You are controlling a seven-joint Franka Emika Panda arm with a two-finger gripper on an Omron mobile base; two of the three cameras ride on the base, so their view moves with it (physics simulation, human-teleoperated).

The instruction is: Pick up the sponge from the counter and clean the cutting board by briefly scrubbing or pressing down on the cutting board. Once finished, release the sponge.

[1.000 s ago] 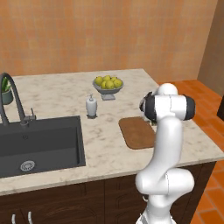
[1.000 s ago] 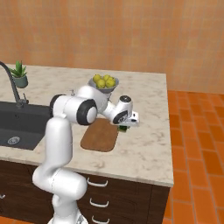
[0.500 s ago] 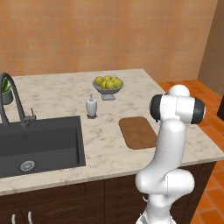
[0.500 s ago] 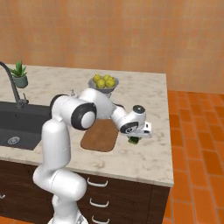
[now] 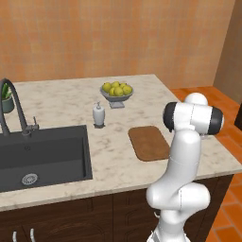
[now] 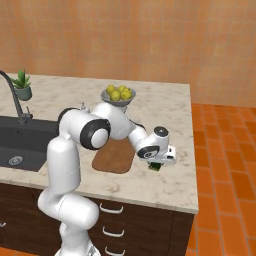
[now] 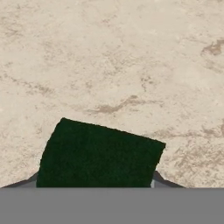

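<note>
My gripper [image 6: 156, 165] is shut on the sponge [image 6: 155, 167], a small dark green block that hangs low over the counter [image 6: 175, 125], just right of the cutting board [image 6: 112, 157]. The hand view looks down past the sponge [image 7: 98, 153] at bare marble counter [image 7: 131, 57], with no board under it. Whether the sponge touches the stone I cannot tell. In the left base view the brown cutting board [image 5: 149, 142] lies flat near the counter's front right, and my arm's elbow hides the hand.
A bowl of lemons [image 6: 118, 95] stands behind the board. A white soap dispenser [image 5: 98, 114] sits by the dark sink [image 5: 42, 156] with its faucet [image 5: 14, 106]. A potted plant [image 6: 22, 86] is at the far left. The counter's right edge [image 6: 192, 150] is close to the hand.
The arm has swung right and toward the counter's front, carrying the sponge from over the board's right edge down to the bare counter beside it.
</note>
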